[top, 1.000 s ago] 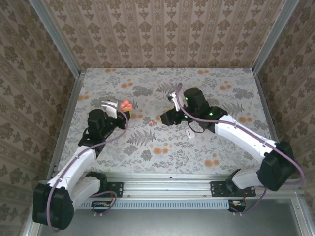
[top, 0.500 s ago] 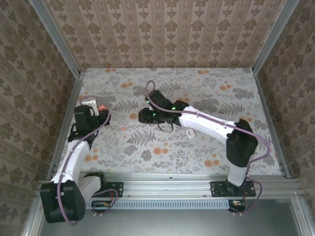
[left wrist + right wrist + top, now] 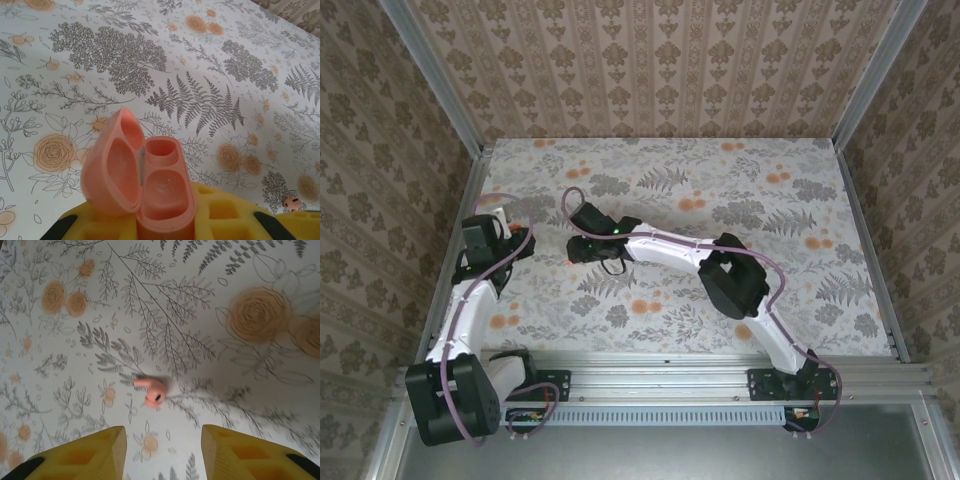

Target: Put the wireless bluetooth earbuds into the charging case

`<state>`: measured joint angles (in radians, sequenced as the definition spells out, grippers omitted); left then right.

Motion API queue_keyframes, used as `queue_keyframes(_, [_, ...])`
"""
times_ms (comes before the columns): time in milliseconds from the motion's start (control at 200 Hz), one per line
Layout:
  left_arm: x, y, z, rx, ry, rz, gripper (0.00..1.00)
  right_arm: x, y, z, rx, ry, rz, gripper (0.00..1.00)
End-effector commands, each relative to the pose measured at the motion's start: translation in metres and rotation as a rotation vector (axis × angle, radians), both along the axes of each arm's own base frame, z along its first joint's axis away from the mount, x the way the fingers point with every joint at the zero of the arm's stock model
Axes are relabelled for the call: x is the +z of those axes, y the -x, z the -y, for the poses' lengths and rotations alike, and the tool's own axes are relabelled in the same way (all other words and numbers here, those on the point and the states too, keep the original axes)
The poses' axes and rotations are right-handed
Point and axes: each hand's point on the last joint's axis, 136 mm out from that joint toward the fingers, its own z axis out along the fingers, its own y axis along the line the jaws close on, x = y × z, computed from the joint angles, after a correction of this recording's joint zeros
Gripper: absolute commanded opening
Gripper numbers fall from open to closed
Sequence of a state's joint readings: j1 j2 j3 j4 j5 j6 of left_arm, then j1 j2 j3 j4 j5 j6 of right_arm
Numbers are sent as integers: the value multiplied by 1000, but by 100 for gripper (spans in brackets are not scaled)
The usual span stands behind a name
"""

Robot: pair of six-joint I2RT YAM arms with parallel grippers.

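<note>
Earbud (image 3: 152, 390): coral-pink; we see it lying loose on the floral cloth (image 3: 260, 390).
Right gripper (image 3: 162, 437): jaws apart, empty, just short of it.
Left gripper (image 3: 160, 222): clamped on the coral case (image 3: 162, 187), lid open.

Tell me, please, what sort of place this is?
Probably a staged robot test booth rather than a real room: brown damask wallpaper panels sit between bare aluminium frame posts, a floral-printed table cover lines the bottom, and two white robot arms are bolted to a metal rail.

floral-print table (image 3: 790, 260), one coral-pink earbud (image 3: 151, 390) lying on its cloth
</note>
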<state>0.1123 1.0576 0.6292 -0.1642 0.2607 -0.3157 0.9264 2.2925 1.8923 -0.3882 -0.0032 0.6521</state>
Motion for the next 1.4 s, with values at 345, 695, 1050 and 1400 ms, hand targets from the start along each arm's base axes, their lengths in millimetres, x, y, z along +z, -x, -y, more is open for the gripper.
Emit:
queue_keyframes(345, [9, -4, -6, 21, 12, 7, 17, -21, -20, -33, 71, -26, 64, 43])
queue_keyframes(695, [7, -2, -7, 27, 16, 0, 17, -40, -17, -42, 110, 3, 69, 42])
queue_keyframes(1050, [7, -2, -7, 27, 14, -4, 17, -64, -3, -43, 160, 67, 55, 40])
queue_keyframes(1400, [7, -1, -7, 26, 12, -6, 17, -78, 0, -32, 182, 149, 63, 37])
